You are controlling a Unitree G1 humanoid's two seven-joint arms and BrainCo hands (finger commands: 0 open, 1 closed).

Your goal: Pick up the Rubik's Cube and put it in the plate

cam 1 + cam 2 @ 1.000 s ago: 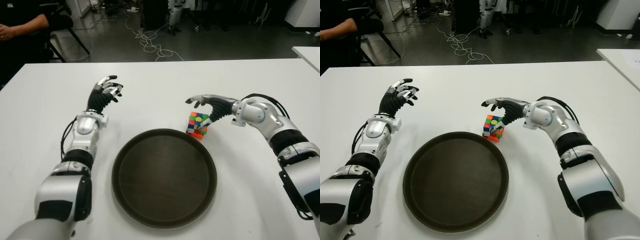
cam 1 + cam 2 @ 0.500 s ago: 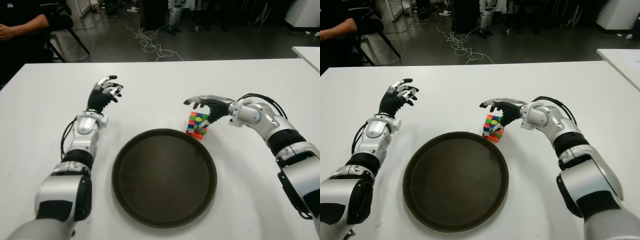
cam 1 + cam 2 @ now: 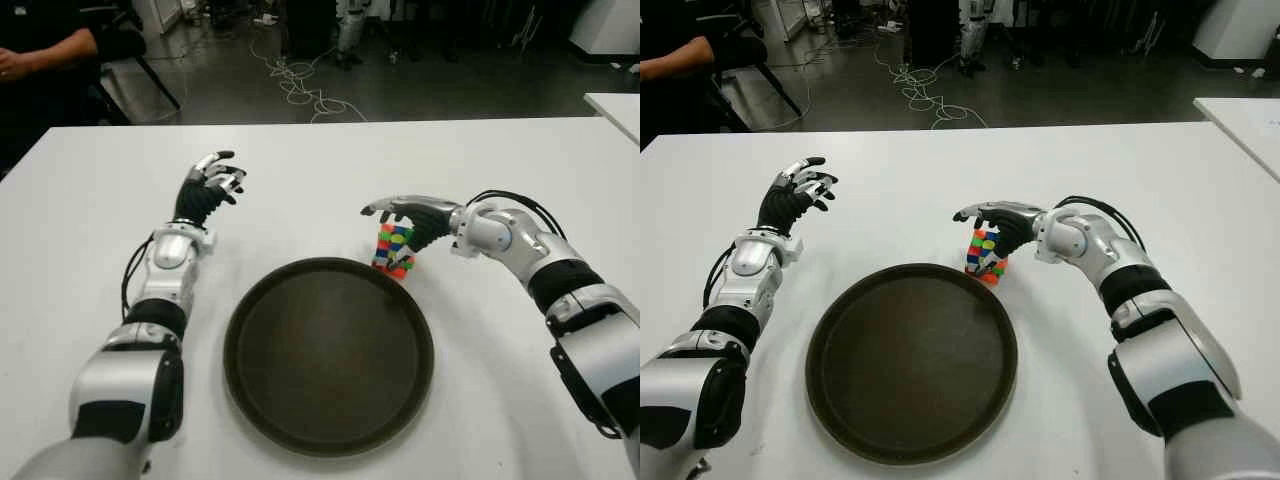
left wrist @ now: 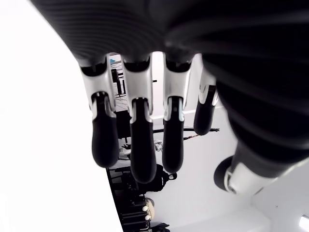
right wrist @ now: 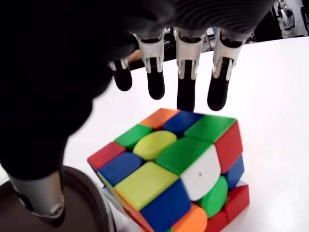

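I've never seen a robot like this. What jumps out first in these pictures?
The brightly coloured Rubik's Cube stands out on the white table, tipped against the far right rim of a big dark round plate. The robot's right hand arches over the cube with fingers spread, not yet gripping it. Its left hand shows open to the left of the plate, holding nothing.

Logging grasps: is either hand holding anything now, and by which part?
Nothing is held. The right hand hovers open over the cube, fingers not closed on it, beside the plate. The left hand is open, left of the plate.
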